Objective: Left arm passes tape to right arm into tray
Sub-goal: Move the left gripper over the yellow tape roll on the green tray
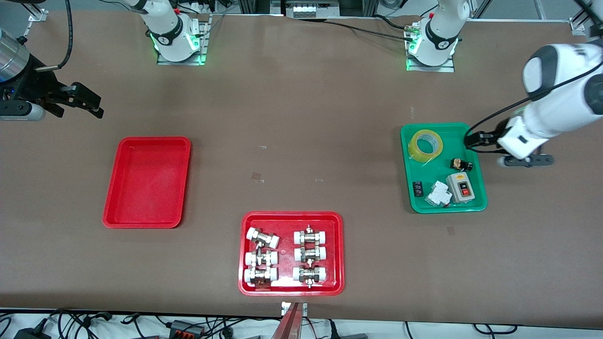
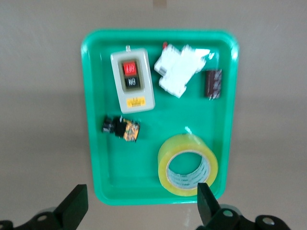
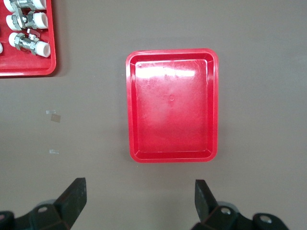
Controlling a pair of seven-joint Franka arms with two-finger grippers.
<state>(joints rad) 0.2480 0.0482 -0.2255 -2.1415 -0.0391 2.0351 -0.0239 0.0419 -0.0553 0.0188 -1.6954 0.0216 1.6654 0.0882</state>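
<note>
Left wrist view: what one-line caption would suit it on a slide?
Left gripper, fingers open, hangs over the green tray holding the tape, a switch box and small electrical parts.

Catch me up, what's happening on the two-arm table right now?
Nothing is held yet. The tape lies in the green tray with a switch box and small parts, at the left arm's end of the table. The left gripper is open, beside that tray's edge. The right gripper is open too and waits near the plain red tray, which holds nothing. A second red tray of metal fittings sits nearest the front camera. The handover has not begun.
</note>
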